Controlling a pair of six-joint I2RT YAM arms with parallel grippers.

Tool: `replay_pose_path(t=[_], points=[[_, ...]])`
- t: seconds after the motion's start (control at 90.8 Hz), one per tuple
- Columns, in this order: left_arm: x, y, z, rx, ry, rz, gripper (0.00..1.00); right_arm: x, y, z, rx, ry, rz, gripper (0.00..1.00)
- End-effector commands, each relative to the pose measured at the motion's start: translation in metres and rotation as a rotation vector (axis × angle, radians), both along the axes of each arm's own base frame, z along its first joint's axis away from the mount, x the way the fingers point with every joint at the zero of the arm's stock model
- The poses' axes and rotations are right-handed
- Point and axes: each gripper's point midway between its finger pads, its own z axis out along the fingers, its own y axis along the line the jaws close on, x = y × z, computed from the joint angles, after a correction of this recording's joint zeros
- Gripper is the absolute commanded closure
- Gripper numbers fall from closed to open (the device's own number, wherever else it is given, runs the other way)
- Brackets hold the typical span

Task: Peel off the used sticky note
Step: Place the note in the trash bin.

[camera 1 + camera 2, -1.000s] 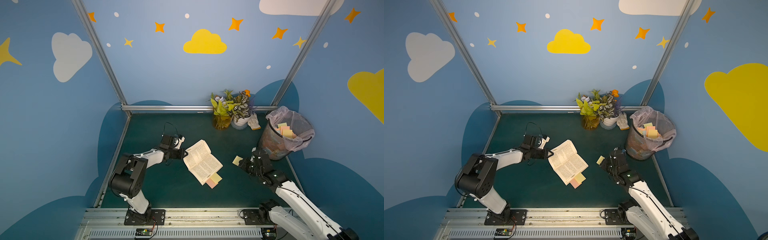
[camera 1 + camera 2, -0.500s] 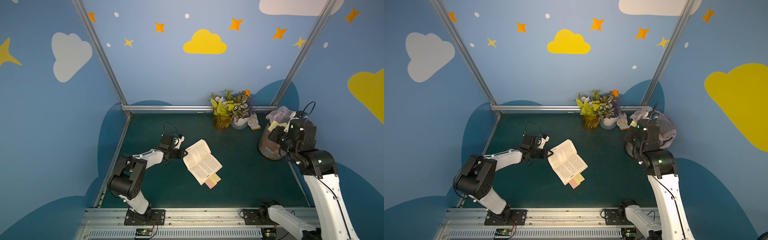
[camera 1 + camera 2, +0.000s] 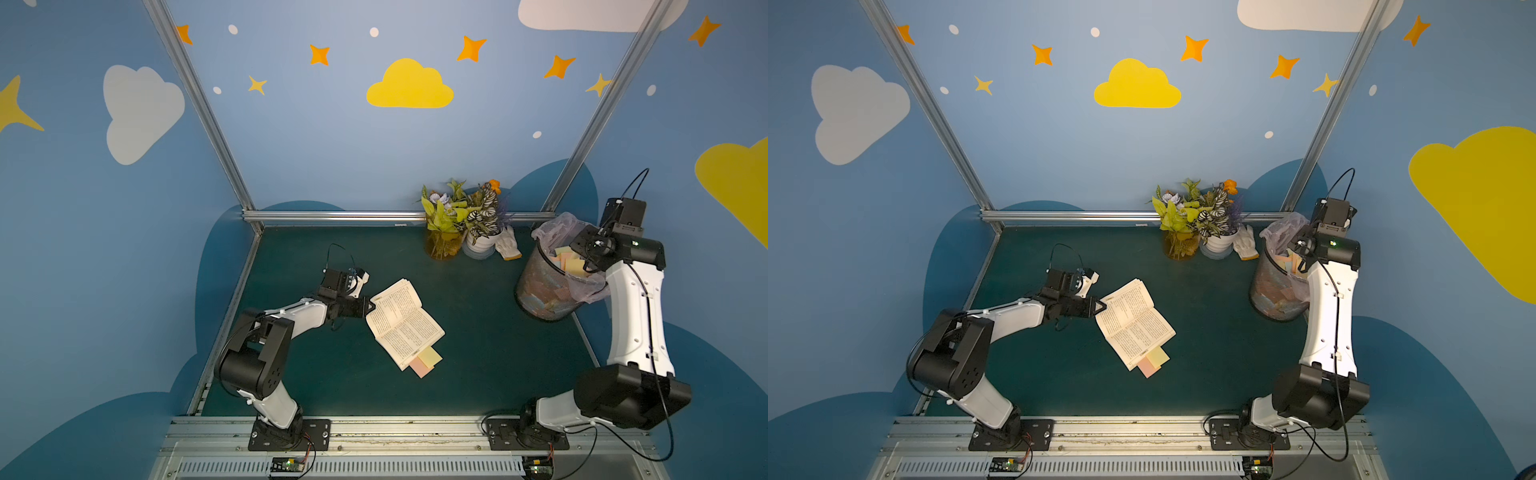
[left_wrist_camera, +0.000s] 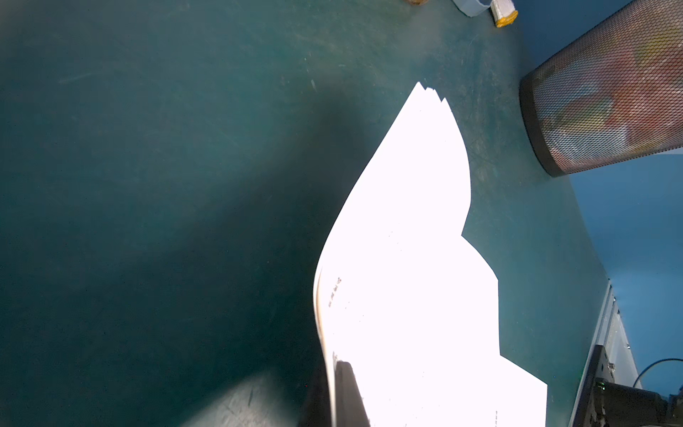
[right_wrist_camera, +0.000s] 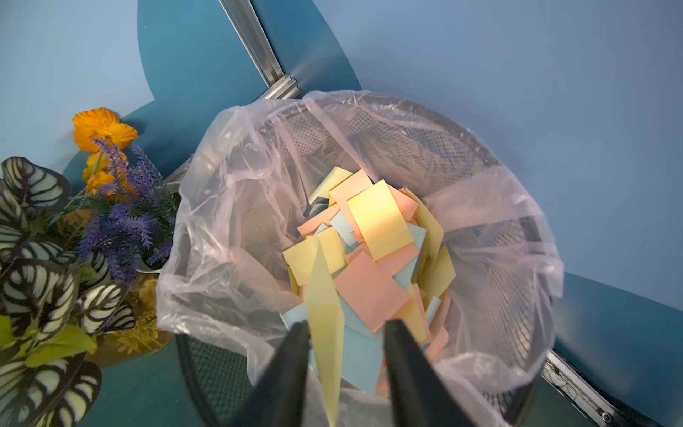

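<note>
Over the lined mesh bin [image 3: 540, 293] at the right side of the surface [image 3: 482, 353], the right fingers [image 3: 588, 259] stood apart. A yellow sticky note [image 5: 325, 325] hung edge-on between them, close against one finger, above the heap of yellow, pink and blue notes inside. The left fingers [image 3: 369, 306] were closed on a corner of the open book [image 3: 405, 322], whose print was too small to read. A yellow tab [image 3: 430, 356] and a pink tab [image 3: 419, 368] stuck out from its near edge.
</note>
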Motion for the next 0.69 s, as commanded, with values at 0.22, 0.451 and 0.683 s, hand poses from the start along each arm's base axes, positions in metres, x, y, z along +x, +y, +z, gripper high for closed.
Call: replay_pose_path(t=[0.22,0.451,0.683], points=[[-0.003,0.002,0.001,0.009,-0.004,-0.003,0.97,0.001,0.022,0.038,0.043,-0.093,0.115,0.02],[-0.003,0.003,0.002,0.012,-0.008,0.001,0.97,-0.024,0.073,0.060,0.161,-0.183,0.251,0.02],[-0.001,0.004,0.010,0.010,-0.023,0.012,0.97,-0.061,0.186,0.030,0.382,-0.227,0.544,0.02]])
